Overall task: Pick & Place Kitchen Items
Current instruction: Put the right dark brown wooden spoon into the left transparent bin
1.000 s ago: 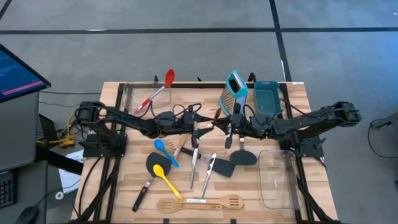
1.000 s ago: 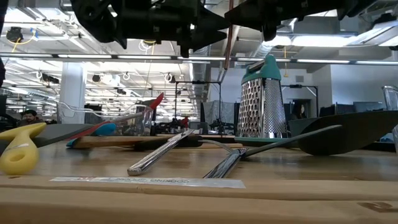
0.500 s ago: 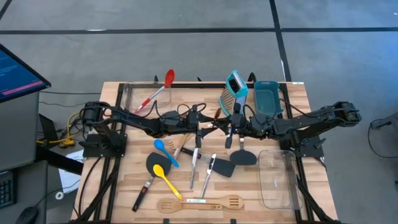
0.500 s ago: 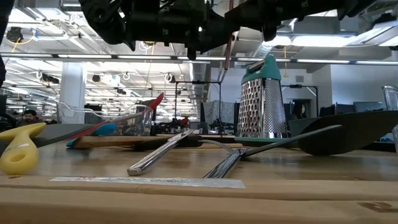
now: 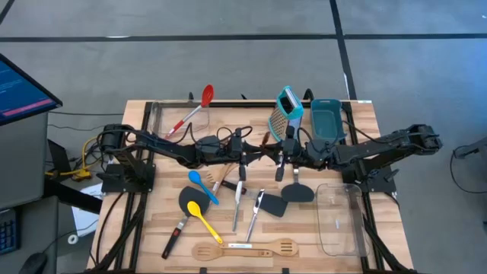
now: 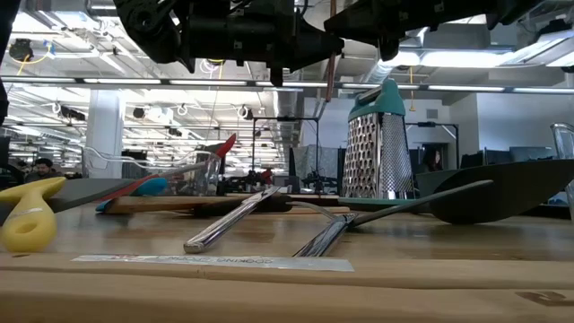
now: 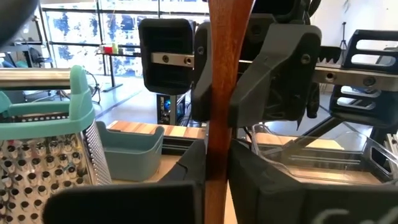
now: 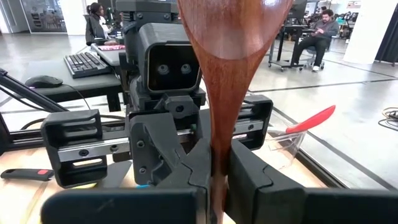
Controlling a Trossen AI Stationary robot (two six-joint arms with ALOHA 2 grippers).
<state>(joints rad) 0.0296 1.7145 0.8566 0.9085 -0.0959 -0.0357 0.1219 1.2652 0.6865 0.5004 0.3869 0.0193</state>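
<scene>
Above worktop centre, left gripper (image 5: 257,151) and right gripper (image 5: 271,154) both clamp wooden spoon (image 8: 225,74); opposing pulls could snap or drop it.

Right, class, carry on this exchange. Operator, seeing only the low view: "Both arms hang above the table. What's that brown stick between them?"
Observer: A wooden spoon; the right gripper is shut on it.
Operator: And the left gripper?
Observer: The left gripper faces the right one and is shut on the same spoon.
Operator: Anything hidden by the grater?
Observer: A teal bin stands beside it, on the right arm's side.
</scene>
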